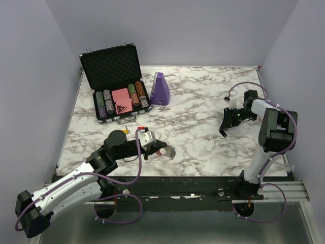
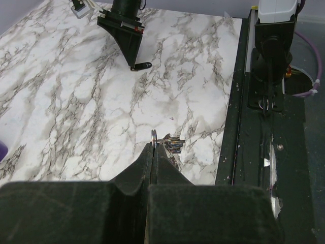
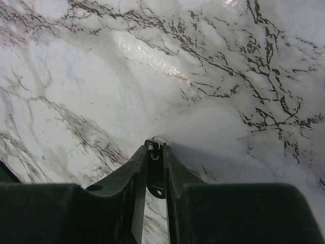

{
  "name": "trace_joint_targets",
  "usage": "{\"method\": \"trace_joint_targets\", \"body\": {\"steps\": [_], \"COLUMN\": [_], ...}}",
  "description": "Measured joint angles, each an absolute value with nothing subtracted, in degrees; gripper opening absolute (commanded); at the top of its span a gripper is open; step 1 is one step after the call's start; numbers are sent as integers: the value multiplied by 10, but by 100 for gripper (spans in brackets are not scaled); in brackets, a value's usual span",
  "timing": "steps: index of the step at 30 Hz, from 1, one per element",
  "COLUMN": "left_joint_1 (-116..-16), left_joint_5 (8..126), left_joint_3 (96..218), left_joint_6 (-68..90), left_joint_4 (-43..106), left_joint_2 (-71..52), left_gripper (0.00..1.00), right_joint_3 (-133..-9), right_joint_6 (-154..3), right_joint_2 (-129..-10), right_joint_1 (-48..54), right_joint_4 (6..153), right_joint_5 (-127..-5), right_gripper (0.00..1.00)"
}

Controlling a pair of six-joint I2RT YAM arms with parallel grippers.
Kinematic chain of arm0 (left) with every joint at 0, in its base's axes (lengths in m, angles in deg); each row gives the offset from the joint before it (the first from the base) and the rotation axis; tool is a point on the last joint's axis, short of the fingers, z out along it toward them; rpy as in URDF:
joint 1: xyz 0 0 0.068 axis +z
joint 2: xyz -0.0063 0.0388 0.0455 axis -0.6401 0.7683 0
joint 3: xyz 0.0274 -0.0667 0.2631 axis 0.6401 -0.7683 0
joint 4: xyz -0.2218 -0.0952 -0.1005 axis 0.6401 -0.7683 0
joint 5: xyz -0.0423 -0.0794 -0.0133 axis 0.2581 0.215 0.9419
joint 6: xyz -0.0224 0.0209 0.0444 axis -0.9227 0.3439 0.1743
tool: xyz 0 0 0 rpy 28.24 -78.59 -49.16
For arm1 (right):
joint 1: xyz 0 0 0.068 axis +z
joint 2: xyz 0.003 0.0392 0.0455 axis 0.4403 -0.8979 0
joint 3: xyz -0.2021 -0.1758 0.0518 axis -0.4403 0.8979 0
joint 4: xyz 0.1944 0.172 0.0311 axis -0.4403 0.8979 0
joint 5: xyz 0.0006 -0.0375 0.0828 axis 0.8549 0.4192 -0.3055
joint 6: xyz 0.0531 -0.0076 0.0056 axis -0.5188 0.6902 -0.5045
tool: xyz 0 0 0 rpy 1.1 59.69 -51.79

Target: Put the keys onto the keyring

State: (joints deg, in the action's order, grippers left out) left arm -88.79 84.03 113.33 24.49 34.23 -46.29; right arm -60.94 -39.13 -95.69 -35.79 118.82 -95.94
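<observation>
My left gripper (image 2: 154, 147) is shut on the keyring (image 2: 154, 135), a silvery loop seen edge-on at its fingertips. A bunch of silvery keys (image 2: 175, 145) hangs from the loop well above the marble near the table's front edge. In the top view the same bunch (image 1: 170, 152) shows beside a red bit at my left gripper (image 1: 163, 151). My right gripper (image 3: 156, 147) is partly open around a slim black key (image 3: 158, 190), which runs down between its fingers. This gripper (image 1: 222, 133) is down at the right side of the table, far from the keyring. The black key's end (image 2: 141, 66) sticks out below its fingers.
An open black case (image 1: 119, 96) of poker chips stands at the back left, with a purple wedge-shaped object (image 1: 161, 89) beside it. A small yellow item (image 1: 140, 127) lies behind my left wrist. The table's black front rail (image 2: 238, 127) runs close to the keys.
</observation>
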Motion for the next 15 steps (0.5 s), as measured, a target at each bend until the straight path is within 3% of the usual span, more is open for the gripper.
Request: {"method": "trace_joint_targets", "body": {"steps": [15], "left_joint_1": [-888], "left_joint_5": [840], "left_joint_3": [1133], "left_joint_6": [245], "left_joint_4": [339], "left_joint_2": [-463], "left_gripper": [0], "right_joint_3": [-612], "right_joint_6": [-398], "right_joint_2": [-962], "right_joint_1": [-352], "right_joint_4": [1188], "right_joint_5": [-958], "right_gripper": [19]}}
